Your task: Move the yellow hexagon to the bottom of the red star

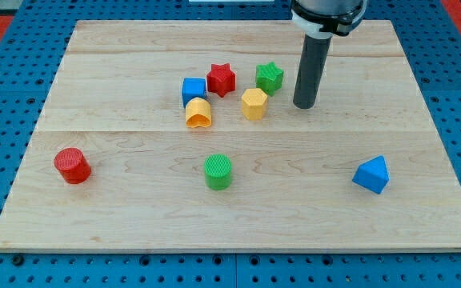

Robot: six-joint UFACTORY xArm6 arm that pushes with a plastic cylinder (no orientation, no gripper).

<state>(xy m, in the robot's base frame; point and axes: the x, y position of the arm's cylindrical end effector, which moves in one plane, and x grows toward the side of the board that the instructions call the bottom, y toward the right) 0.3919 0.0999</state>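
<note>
Standing right of the yellow plastic hexagon block (254,103), my tip (303,105) carries no jaws and touches nothing; pushing leftward risks knocking the neighbouring green star block (269,77) or red star block (221,79).

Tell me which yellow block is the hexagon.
The yellow hexagon, right of the red star; the yellow arch block sits below the blue cube.

1. Reaching down from the view's top edge, right of centre, as a straight dark rod below a white collar.
2. Standing upright, nearly vertical.
3. Resting my tip (305,105) at board height, in the view's upper right part.
</note>
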